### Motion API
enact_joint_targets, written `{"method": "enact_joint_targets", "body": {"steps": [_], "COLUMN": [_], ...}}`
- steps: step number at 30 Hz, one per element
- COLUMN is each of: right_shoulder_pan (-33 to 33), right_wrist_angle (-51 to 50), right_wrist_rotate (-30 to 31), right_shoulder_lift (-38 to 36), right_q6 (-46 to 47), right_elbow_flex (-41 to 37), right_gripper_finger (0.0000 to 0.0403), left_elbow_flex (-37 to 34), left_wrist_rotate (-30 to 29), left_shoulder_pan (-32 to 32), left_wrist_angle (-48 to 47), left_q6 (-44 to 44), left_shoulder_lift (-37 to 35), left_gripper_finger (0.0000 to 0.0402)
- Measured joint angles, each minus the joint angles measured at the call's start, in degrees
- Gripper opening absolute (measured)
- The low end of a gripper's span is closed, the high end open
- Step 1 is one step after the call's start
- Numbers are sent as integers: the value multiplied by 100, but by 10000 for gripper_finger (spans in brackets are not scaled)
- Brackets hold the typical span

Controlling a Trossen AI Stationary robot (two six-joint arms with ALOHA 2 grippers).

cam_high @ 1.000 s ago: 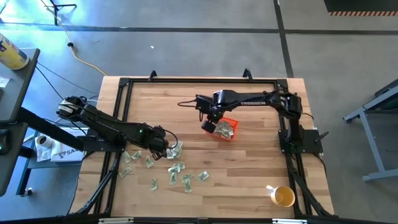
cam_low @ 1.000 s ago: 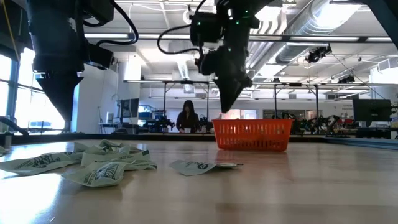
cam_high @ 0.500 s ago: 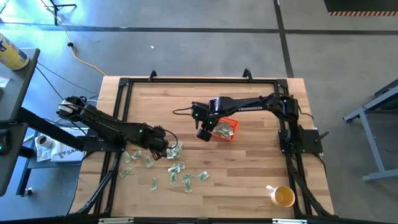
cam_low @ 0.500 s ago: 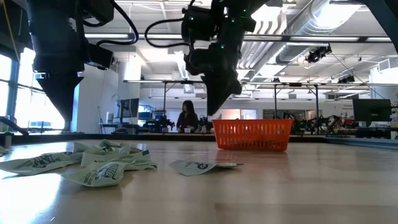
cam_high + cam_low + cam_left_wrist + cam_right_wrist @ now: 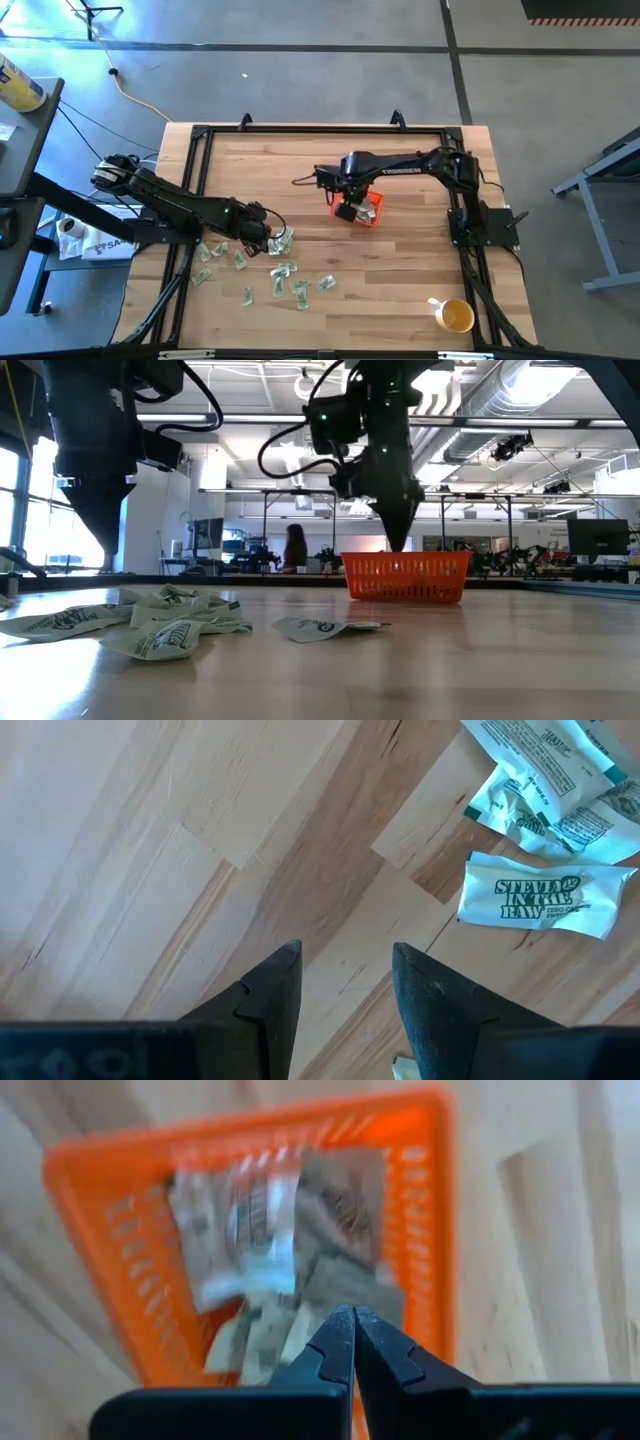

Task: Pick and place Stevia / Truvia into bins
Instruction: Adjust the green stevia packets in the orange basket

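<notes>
Several pale green-and-white Stevia sachets (image 5: 282, 270) lie flat and scattered on the wood near the table's near-left part, also seen in the low view (image 5: 170, 625). My left gripper (image 5: 272, 243) hangs over the far edge of that scatter, open (image 5: 345, 970), with bare wood between its fingers and the nearest sachet (image 5: 540, 895) beside them. The orange bin (image 5: 370, 208) stands mid-table with several sachets (image 5: 270, 1250) inside. My right gripper (image 5: 347, 211) points down over the bin (image 5: 405, 577), shut (image 5: 352, 1315), with nothing seen between its fingers.
A round yellow cup (image 5: 457, 317) stands near the table's near-right corner. A black frame (image 5: 320, 128) runs around the table edge. Bare wood lies between the sachet scatter and the bin. One person shows in the room far beyond the table (image 5: 295, 550).
My right gripper shifted slightly toward the table's left, then came back right, and now hangs over the bin, still shut. The sachets on the table have not moved.
</notes>
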Motion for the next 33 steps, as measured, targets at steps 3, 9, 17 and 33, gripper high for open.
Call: {"method": "enact_joint_targets", "body": {"steps": [3,9,17,33], "right_shoulder_pan": [-81,-31,132,-47], "right_wrist_angle": [121,976,831,338], "right_wrist_rotate": [-32,-486,-709,-224], "right_shoulder_lift": [-112,-269,170,296], "right_q6": [81,177,12,-119], "right_elbow_flex": [-1,1,-1,-4], "right_gripper_finger": [0,0,0,0], "left_elbow_flex": [0,0,0,0], "left_wrist_rotate": [0,0,0,-46], "left_shoulder_pan": [0,0,0,0], "left_wrist_angle": [-2,-4,-9,-38], "left_q6": [0,0,0,0], "left_shoulder_lift": [-1,1,0,2], "left_gripper_finger": [191,191,191,191]}}
